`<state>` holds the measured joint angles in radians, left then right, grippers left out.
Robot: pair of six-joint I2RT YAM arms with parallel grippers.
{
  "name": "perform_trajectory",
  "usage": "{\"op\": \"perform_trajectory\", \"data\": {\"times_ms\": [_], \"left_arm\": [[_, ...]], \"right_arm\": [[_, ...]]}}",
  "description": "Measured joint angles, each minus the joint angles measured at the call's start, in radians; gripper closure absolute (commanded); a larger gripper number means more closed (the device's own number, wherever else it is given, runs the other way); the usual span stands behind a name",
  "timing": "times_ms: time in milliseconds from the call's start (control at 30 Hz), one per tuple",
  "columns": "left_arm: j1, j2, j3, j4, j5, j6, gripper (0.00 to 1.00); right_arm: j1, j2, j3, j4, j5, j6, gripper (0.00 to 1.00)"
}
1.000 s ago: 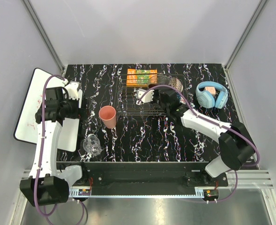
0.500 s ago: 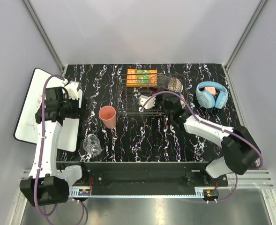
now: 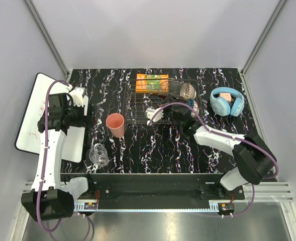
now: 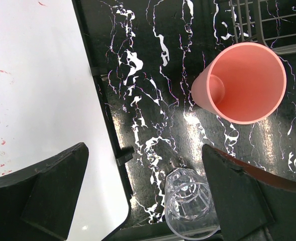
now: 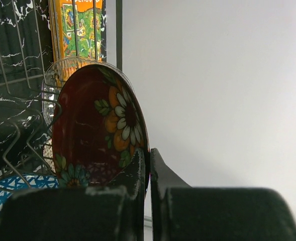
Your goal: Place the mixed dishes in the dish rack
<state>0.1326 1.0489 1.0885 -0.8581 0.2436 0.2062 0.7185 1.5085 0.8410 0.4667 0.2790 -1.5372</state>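
- A flat white board [image 3: 31, 108] with faint red marks lies along the left edge of the bench [image 3: 158, 150], a black slab veined in white.
- The left pincer [image 4: 145, 165] hangs over the board's inner edge, its dark fingers spread wide and holding nothing.
- A small clear glass cup [image 4: 190, 208], faceted, stands near the front left corner.
- A smooth pink cup [image 4: 243, 83], tapered and round-mouthed, stands upright just beyond the glass and just left of the rack.
- The dish rack [image 3: 137, 108], a thin silvery wire grid, sits at the middle of the far edge, with an orange-green box [image 3: 152, 83] at its far side.
- In the rack's right half, a glossy red floral bowl [image 5: 97, 130] stands on edge, a clear bowl [image 5: 55, 75] behind it and a blue patterned bowl [image 5: 14, 196] beside it.
- A small beige patterned bowl [image 3: 188, 91] sits at the rack's far right corner.
- The right pincer [image 5: 148, 160] is closed on the red bowl's rim, holding it.
- Light-blue headphones [image 3: 227, 102] rest near the right edge.
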Motion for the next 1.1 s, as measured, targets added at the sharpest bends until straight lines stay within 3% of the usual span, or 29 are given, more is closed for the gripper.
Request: {"op": "perform_trajectory", "data": {"times_ms": [433, 1100], "left_arm": [[0.000, -0.001, 0.000, 0.004, -0.004, -0.005, 0.01], [0.000, -0.028, -0.012, 0.020, -0.013, -0.003, 0.01]], "right_arm": [[0.002, -0.029, 0.025, -0.071, -0.011, -0.055, 1.00], [-0.008, -0.031, 0.014, -0.099, -0.065, -0.001, 1.00]]}}
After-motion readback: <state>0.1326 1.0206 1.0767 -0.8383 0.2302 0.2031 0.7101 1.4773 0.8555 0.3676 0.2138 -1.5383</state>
